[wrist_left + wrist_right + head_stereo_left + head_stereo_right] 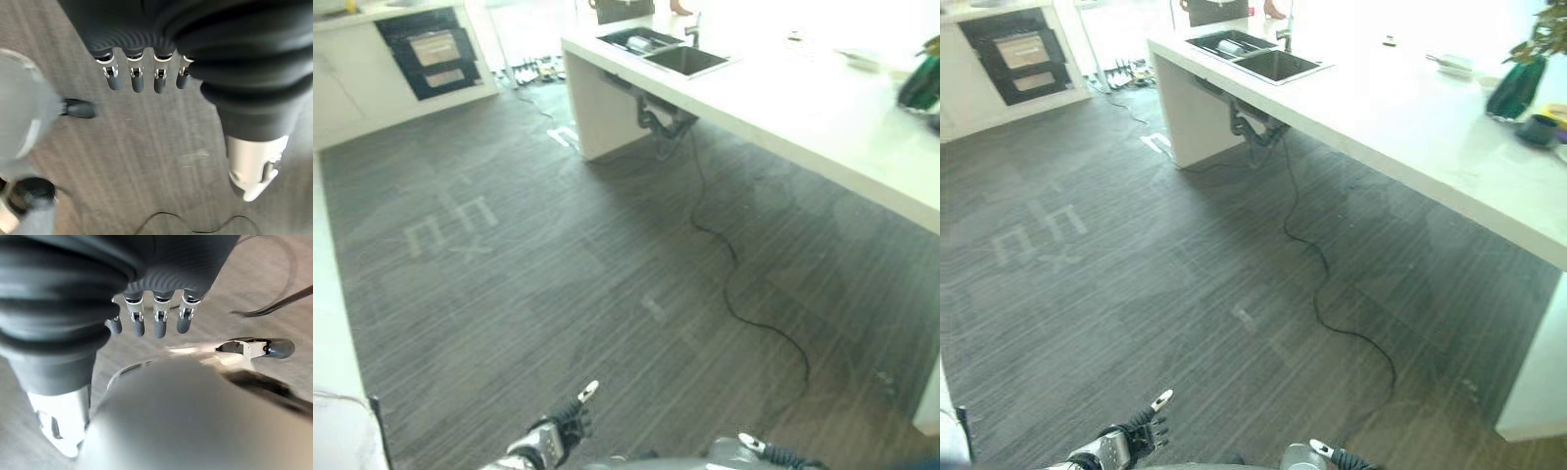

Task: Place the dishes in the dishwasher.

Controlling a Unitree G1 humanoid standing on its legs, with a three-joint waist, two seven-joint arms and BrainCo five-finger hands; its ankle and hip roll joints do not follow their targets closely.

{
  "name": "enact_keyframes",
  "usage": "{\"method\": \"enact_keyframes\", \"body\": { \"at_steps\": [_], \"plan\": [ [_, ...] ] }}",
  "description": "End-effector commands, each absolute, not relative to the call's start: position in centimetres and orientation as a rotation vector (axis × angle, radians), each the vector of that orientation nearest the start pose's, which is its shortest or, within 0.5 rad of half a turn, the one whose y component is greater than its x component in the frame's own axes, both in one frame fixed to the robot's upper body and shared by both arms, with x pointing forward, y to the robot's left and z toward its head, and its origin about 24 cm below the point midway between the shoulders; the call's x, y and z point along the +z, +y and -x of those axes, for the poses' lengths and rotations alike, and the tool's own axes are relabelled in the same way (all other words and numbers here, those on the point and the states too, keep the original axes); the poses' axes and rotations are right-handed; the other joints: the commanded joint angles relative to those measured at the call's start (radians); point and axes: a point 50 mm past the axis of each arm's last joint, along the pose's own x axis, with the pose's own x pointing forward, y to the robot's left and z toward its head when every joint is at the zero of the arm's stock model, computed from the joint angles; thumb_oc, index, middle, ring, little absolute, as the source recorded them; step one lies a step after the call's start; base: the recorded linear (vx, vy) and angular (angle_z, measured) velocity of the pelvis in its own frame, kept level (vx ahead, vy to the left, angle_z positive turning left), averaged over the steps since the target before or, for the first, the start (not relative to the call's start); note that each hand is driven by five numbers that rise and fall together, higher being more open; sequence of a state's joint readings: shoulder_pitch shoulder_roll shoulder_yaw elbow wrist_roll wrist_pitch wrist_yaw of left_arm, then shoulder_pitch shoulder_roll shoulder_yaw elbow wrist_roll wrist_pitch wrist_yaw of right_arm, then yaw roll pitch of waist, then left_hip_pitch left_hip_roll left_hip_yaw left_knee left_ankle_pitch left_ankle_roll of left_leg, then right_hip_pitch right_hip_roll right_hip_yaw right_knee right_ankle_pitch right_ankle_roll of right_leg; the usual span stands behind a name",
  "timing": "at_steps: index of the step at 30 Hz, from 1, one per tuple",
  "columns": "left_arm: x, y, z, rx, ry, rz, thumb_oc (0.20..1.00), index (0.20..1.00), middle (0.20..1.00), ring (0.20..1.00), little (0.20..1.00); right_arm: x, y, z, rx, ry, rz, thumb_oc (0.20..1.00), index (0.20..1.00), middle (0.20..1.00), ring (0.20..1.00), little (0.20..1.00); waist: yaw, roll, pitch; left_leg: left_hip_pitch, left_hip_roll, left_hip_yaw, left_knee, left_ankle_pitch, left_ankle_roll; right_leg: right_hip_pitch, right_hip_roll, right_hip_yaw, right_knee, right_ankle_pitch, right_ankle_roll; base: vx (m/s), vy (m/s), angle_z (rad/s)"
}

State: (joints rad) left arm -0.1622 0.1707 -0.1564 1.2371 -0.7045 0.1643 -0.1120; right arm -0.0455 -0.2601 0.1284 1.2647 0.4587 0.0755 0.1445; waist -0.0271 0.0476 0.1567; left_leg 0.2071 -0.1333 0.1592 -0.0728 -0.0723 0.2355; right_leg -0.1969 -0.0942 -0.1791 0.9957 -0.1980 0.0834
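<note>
Two robot hands hang low over a dark grey striped floor (558,284), both holding nothing. The left hand (563,426) shows at the lower edge of the head view, well apart from the counter, its fingers (134,78) straight and relaxed in a row in its own wrist view, the thumb set apart. The right hand (1332,454) shows beside it, closer to the counter's side of the room; in its wrist view the fingers (159,320) are likewise straight and loose, with bare floor past them.

A long white counter (1410,127) runs from the far middle of the scene toward the near right. Set into its far end is a dark double sink (1258,57) with a tap (1285,37) behind it. One pale dish (1231,45) lies in the sink basin farther from the robot; which way it points or how its long axis runs is too small to tell. Farther along the counter from the sink, toward the robot, a small white dish (1454,65) sits on the top, then a dark green vase (1516,88) holding a plant, and just beside the vase a dark cup (1538,129). Pipes (1249,122) hang under the counter below the sink. Across the floor from the counter, a dark built-in oven (1011,54) is set in pale cabinets.
</note>
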Motion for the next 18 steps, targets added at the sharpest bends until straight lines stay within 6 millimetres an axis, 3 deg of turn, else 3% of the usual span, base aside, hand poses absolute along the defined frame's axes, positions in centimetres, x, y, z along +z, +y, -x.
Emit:
{"method": "enact_keyframes", "body": {
  "at_steps": [1,2,4,6,10,14,16,18],
  "plan": [
    [-16.4,18.8,-11.3,0.202,1.297,0.448,1.0,1.0,1.0,1.0,1.0,-16.3,-21.3,-10.2,-0.221,1.202,-0.305,1.0,1.0,1.0,1.0,1.0,-0.046,-0.019,0.01,-0.06,0.046,-0.008,-0.014,0.038,-0.12,0.067,0.043,-0.011,-0.461,0.216,0.017,0.15,-0.083,0.81],
    [-16.4,18.8,-11.3,0.197,1.302,0.442,1.0,1.0,1.0,1.0,1.0,-16.3,-21.4,-10.1,-0.227,1.2,-0.311,1.0,1.0,1.0,1.0,1.0,-0.054,-0.019,0.011,-0.055,0.048,-0.02,-0.014,0.03,-0.123,0.048,0.043,-0.003,-0.521,0.235,0.018,0.18,-0.119,1.06],
    [-16.4,18.9,-11.2,0.205,1.305,0.446,1.0,1.0,1.0,1.0,1.0,-16.3,-22.1,-9.4,-0.243,1.173,-0.342,1.0,1.0,1.0,1.0,1.0,-0.102,-0.031,0.022,-0.01,0.035,-0.085,-0.014,-0.008,-0.129,0.0,0.056,0.076,-0.718,0.291,0.028,0.23,-0.121,1.26],
    [-16.5,18.9,-11.0,0.193,1.308,0.454,1.0,1.0,1.0,1.0,1.0,-16.4,-22.3,-8.7,-0.233,1.185,-0.329,1.0,1.0,1.0,1.0,1.0,-0.119,-0.035,0.022,0.005,0.031,-0.117,-0.014,-0.014,-0.133,0.01,0.073,0.132,-0.763,0.301,0.027,0.21,-0.099,1.32],
    [-16.8,18.9,-9.7,0.211,1.332,0.463,1.0,1.0,1.0,1.0,1.0,-16.6,-22.3,-7.9,-0.218,1.208,-0.347,1.0,1.0,1.0,1.0,1.0,-0.091,-0.042,0.017,0.007,0.048,-0.107,-0.005,-0.004,-0.15,0.124,0.087,0.119,-0.847,0.235,-0.006,0.16,-0.153,0.74],
    [-16.9,19.2,-8.8,0.273,1.327,0.531,1.0,1.0,1.0,1.0,1.0,-16.5,-22.4,-8.3,-0.166,1.226,-0.293,1.0,1.0,1.0,1.0,1.0,-0.064,-0.061,0.006,-0.012,0.053,-0.083,0.079,-0.041,-0.155,0.205,0.09,0.119,-0.9,0.209,-0.026,0.16,-0.183,-0.11],
    [-17.0,19.1,-8.8,0.293,1.303,0.535,1.0,1.0,1.0,1.0,1.0,-16.3,-22.6,-8.8,-0.154,1.217,-0.279,1.0,1.0,1.0,1.0,1.0,-0.051,-0.074,0.011,-0.042,0.056,-0.064,0.176,-0.075,-0.162,0.23,0.086,0.109,-0.906,0.195,-0.039,0.12,-0.212,-0.03],
    [-16.9,19.2,-9.4,0.317,1.261,0.54,1.0,1.0,1.0,1.0,1.0,-16.0,-22.8,-9.8,-0.143,1.195,-0.275,1.0,1.0,1.0,1.0,1.0,-0.032,-0.087,0.038,-0.133,0.08,-0.039,0.381,-0.033,-0.198,0.259,0.077,0.092,-0.907,0.18,-0.065,0.06,-0.187,0.15]
  ]
}}
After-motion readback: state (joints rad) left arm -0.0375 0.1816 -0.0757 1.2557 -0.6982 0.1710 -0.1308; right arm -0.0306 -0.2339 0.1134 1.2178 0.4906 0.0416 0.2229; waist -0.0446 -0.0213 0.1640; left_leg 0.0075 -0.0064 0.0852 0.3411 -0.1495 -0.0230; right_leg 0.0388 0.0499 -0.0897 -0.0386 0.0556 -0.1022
